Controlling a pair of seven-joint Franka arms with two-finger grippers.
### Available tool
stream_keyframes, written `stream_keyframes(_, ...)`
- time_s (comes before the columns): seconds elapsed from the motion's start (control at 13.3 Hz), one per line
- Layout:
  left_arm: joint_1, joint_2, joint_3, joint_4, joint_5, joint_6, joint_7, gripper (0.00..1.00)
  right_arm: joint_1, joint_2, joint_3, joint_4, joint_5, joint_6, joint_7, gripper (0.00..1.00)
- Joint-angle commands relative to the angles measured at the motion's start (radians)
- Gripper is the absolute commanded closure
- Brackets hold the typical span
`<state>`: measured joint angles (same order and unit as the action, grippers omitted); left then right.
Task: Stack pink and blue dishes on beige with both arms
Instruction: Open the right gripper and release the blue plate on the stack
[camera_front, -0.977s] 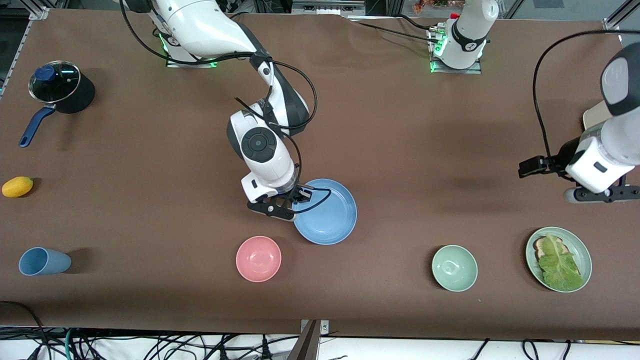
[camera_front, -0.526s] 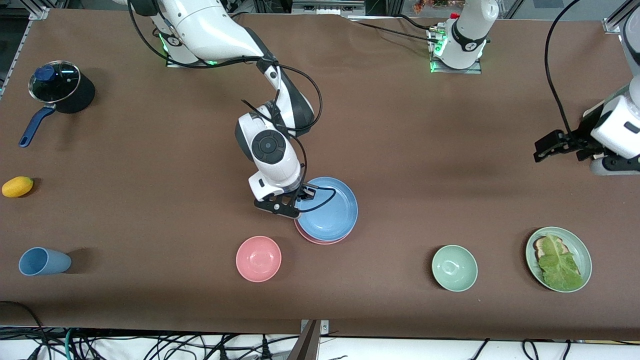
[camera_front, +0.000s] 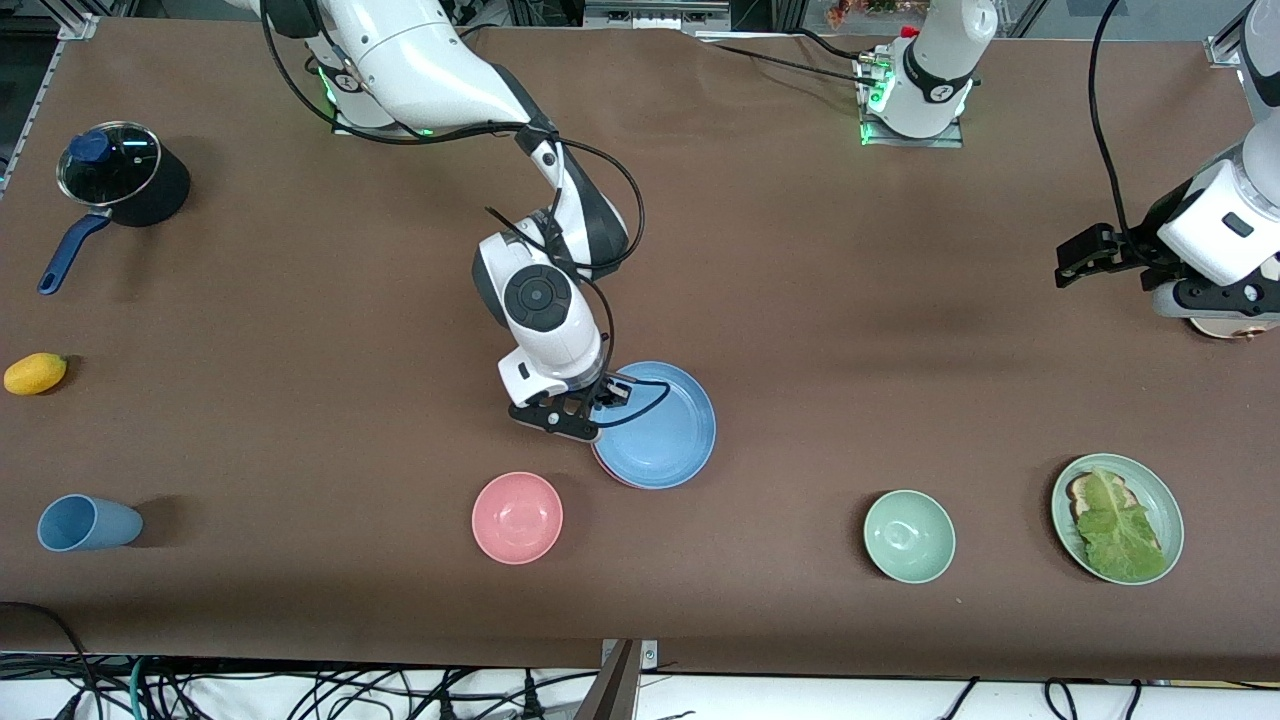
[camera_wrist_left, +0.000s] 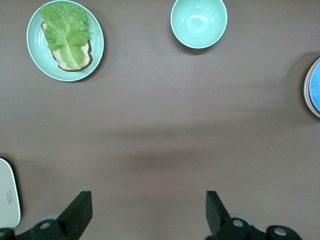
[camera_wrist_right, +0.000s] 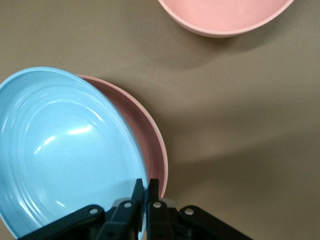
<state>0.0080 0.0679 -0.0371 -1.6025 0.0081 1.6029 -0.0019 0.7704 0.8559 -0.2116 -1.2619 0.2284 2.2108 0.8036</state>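
Note:
My right gripper (camera_front: 603, 396) (camera_wrist_right: 145, 186) is shut on the rim of the sky-blue plate (camera_front: 665, 430) (camera_wrist_right: 65, 150). That plate lies slightly tilted over the pink plate (camera_front: 612, 477) (camera_wrist_right: 150, 135), of which only a crescent of rim shows. The stack sits mid-table. My left gripper (camera_front: 1220, 314) (camera_wrist_left: 146, 212) hangs open and empty over bare cloth at the left arm's end. The beige plate (camera_wrist_left: 9, 195) shows only as an edge beside one finger in the left wrist view. The left arm hides most of it in the front view.
A pink bowl (camera_front: 517, 517) (camera_wrist_right: 225, 15) stands nearer the front camera than the stack. A green bowl (camera_front: 909, 536) (camera_wrist_left: 199, 22) and a green plate (camera_front: 1152, 490) (camera_wrist_left: 35, 30) with bread and lettuce sit near the front edge. A blue cup (camera_front: 85, 522), yellow fruit (camera_front: 35, 373) and lidded pot (camera_front: 122, 185) are at the right arm's end.
The right gripper shifted the blue plate, baring the pink rim, then settled it lower so less pink shows. The left gripper drew away from the front edge, toward its base.

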Motion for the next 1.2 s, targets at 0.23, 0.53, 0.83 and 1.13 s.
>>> stream_keyframes(0.23,-0.003,-0.026,0.003,-0.013,0.003,-0.021,0.033,0.0,-0.003,-0.003,-0.003,0.002,-0.003,0.007,0.003,0.23)
stream_keyframes(0.53,-0.003,-0.025,0.005,-0.011,0.001,-0.018,0.034,0.0,-0.006,-0.041,-0.024,0.012,-0.009,-0.069,-0.004,0.0)
stream_keyframes(0.83,0.004,-0.017,0.011,-0.01,0.003,0.009,0.043,0.0,-0.017,-0.142,-0.135,0.004,-0.004,-0.204,-0.122,0.0)
stream_keyframes(1.13,0.006,-0.013,0.013,-0.001,0.0,0.005,0.042,0.0,-0.025,-0.244,-0.221,-0.004,-0.003,-0.397,-0.199,0.0)
